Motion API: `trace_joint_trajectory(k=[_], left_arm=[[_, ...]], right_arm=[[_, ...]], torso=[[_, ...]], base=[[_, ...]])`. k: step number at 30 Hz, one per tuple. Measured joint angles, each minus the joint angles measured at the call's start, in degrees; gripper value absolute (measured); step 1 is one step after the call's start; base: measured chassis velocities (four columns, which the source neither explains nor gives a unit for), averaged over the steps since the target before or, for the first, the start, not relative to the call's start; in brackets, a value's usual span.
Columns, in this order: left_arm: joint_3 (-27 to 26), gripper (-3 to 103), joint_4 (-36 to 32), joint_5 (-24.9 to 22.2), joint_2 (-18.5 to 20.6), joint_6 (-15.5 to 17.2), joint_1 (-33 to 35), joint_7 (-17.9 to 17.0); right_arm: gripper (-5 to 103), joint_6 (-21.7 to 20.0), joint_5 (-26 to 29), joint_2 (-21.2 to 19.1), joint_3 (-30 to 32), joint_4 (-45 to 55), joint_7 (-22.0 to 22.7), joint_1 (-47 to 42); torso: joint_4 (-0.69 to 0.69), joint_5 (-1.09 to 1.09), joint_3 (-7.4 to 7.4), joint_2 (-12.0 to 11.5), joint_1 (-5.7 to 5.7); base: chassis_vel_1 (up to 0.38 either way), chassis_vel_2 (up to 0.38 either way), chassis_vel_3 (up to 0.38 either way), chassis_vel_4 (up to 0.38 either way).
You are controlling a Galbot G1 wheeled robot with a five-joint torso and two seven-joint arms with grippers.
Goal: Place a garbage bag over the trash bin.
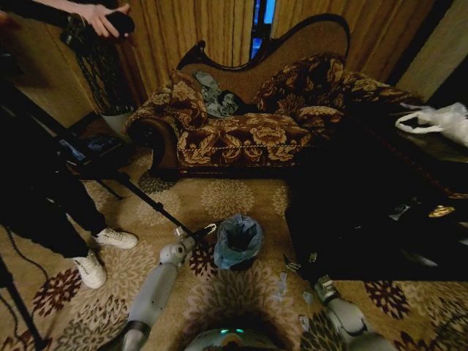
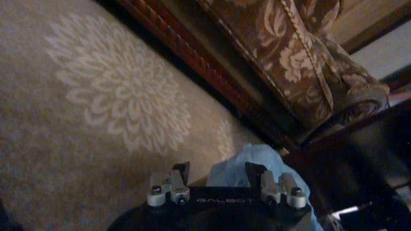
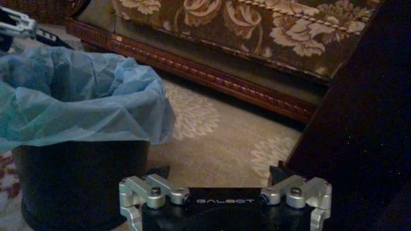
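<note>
head view: trash bin (image 1: 241, 257) stands on the patterned carpet (image 1: 241, 201) in front of the sofa (image 1: 256, 121), garbage bag (image 1: 235, 241) already draped over its rim, pale blue film folded down the outside, so little of the black wall is seen. left end effector (image 1: 196, 232) sits just beside the bin's left edge, fingers spread a little, nothing seen in them. right end effector (image 1: 300, 265) lies near the bin's right side, small and dark; cannot tell its opening here. dark worktop (image 1: 380, 219) at right is mostly lost in shadow, a white plastic bag (image 1: 439, 121) on its far end. both arms cut off at the bottom edge.

left wrist view: left end effector (image 2: 218, 173) open with empty gap, only the finger bases visible, tips cut short. a bit of the garbage bag (image 2: 257, 161) peeks between and beyond the fingers; bin itself hidden. sofa skirt (image 2: 289, 53) and carpet (image 2: 109, 96) behind.

right wrist view: right end effector (image 3: 222, 175) wide open, holding nothing, apart from the bin. trash bin (image 3: 74, 180) black wall shows below the garbage bag (image 3: 83, 101), whose film hangs over the rim all round on the visible side; far rim hidden. left end effector (image 3: 19, 26) cut off at the corner.
</note>
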Motion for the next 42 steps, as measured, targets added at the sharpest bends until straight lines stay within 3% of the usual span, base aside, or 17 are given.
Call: trace_joint_trajectory(k=[9,13,16,17,20,22,26,29,34,42], left_arm=[[1.49,88,0.71,1.47,-0.38,0.07,0.05,0.36],[1.42,82,0.06,1.89,-0.67,-0.06,0.3,0.36],[1.31,68,-0.01,2.38,-0.93,-0.82,0.38,0.21],[1.31,68,-0.01,2.38,-0.93,-0.82,0.38,0.21],[1.18,52,-0.19,2.86,-0.99,-1.75,0.69,0.14],[1.17,52,-0.22,2.95,-0.96,-1.9,0.75,0.14],[1.16,30,0.36,3.16,-0.8,-2.81,0.81,0.59],[1.17,24,1.0,3.2,-0.78,-3.21,0.72,0.97],[1.17,3,1.73,3.2,-0.78,-3.88,0.42,1.44],[1.01,0,2.87,3.36,-0.51,-4.4,0.1,1.63]], right_arm=[[100,-0.03,0.01,-0.37,0.27,0.04,-0.09,-0.03],[100,-0.02,0.0,-0.31,0.15,-0.25,-0.09,0.09],[100,-0.02,-0.02,-0.21,-0.5,-0.55,-0.1,0.41],[100,-0.02,-0.02,-0.21,-0.5,-0.55,-0.1,0.41],[100,-0.05,-0.07,-0.24,-1.19,-0.82,-0.09,0.82],[100,-0.08,-0.07,-0.27,-1.34,-0.86,-0.09,0.88],[100,-0.11,-0.3,-0.16,-2.02,-1.04,-0.08,0.97],[100,-0.1,-0.55,-0.09,-2.25,-1.23,-0.08,0.87],[100,0.07,-1.09,-0.09,-2.34,-1.57,-0.09,0.8],[100,0.12,-1.12,-0.09,-2.08,-1.83,-0.07,0.81]], torso=[[0.0,-0.01,0.0,0.0,0.0],[0.01,-0.01,0.0,0.0,0.0],[0.01,0.0,0.0,0.0,0.0],[0.01,0.0,0.0,0.0,0.0],[0.01,0.0,0.0,0.0,0.0],[0.01,0.0,0.0,0.0,0.0],[0.0,0.0,0.0,0.0,0.0],[0.0,-0.01,0.0,0.0,0.0],[-0.01,-0.01,0.0,0.0,0.0],[0.0,-0.01,0.0,0.0,0.0]], base=[[0.0,0.0,0.0,0.0],[0.0,0.0,0.0,0.0],[0.0,0.0,0.0,0.0],[0.0,0.0,0.0,0.0],[0.0,0.0,0.0,0.0],[0.0,0.0,0.0,0.0],[0.0,0.0,0.0,0.0],[0.0,0.0,0.0,0.0],[0.0,0.0,0.0,0.0],[0.0,0.0,0.0,0.0]])
